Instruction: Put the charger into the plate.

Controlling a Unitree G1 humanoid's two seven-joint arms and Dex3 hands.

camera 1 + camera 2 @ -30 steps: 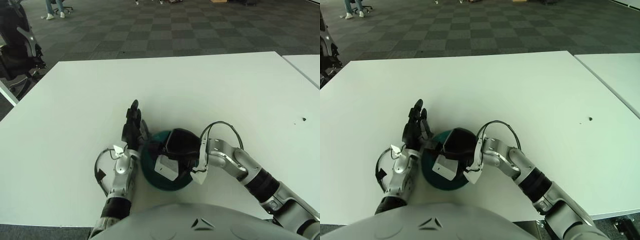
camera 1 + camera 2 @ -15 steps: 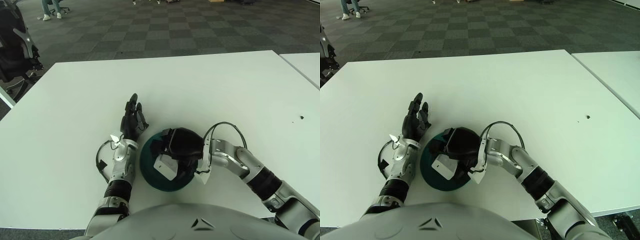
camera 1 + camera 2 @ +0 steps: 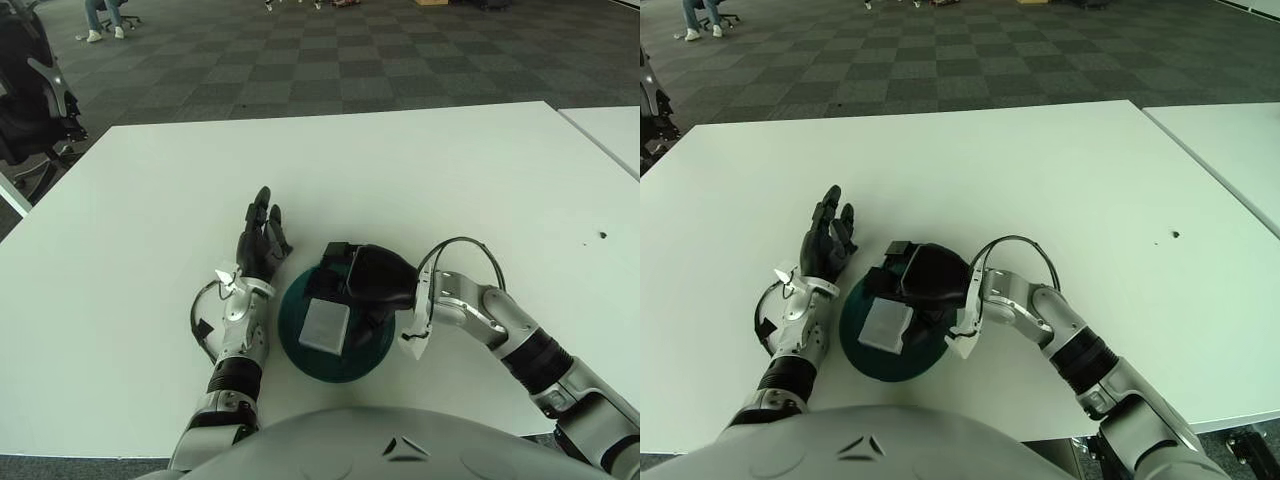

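Observation:
A white square charger (image 3: 325, 322) lies flat inside the dark teal round plate (image 3: 296, 355) near the table's front edge. My right hand (image 3: 372, 279) hovers over the plate's right half, just right of the charger, fingers relaxed and holding nothing. My left hand (image 3: 260, 240) hovers over the table just left of the plate, fingers stretched out and empty. Both show in the right eye view too: the charger (image 3: 885, 326) and the plate (image 3: 856, 351).
The white table (image 3: 420, 180) stretches far ahead. A second white table (image 3: 610, 135) stands at the right. A small dark speck (image 3: 602, 236) lies at the table's right. An office chair (image 3: 35, 110) stands off the far left.
My right hand has let go of the charger, which now lies flat in the plate. The hand has moved a little right and up. My left hand has stayed beside the plate.

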